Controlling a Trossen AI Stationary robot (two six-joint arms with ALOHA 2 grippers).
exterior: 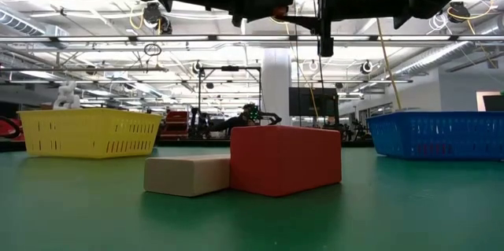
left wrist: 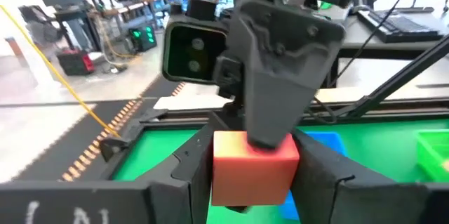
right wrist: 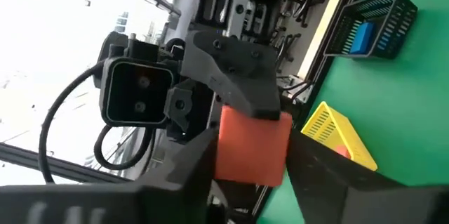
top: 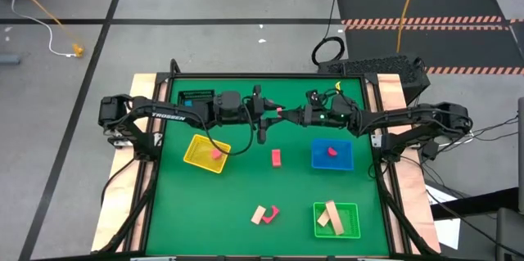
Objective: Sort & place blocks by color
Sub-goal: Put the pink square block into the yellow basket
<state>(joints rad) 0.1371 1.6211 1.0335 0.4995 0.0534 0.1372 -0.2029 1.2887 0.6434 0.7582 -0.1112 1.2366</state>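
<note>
A red block (left wrist: 252, 171) hangs in the air over the table's far middle, between my two grippers, which meet there nose to nose. My left gripper (left wrist: 254, 182) reaches in from the table's left and my right gripper (right wrist: 252, 175) from its right; the left is shut on the block (top: 280, 111) and the right is opening to let go of it. A second red block (top: 277, 158) lies flat on the green mat. A third red block (exterior: 285, 159) rests against a tan block (exterior: 189, 174) near the front edge. My left gripper pinches the red block's two side faces (left wrist: 219, 171) between its fingers, coming level from the table's left. The block hangs clear of the table. My right gripper has one finger (left wrist: 277, 104) on the block's top face (left wrist: 242, 142); its other finger is hidden under the block. It comes level from the table's right, rolled onto its side.
A yellow tray (top: 196, 156) left of centre and a blue tray (top: 319, 161) right of centre each hold a red block. A green tray (top: 350, 227) at the near right holds tan blocks. A black tray (right wrist: 382, 13) with a blue block stands at the far left.
</note>
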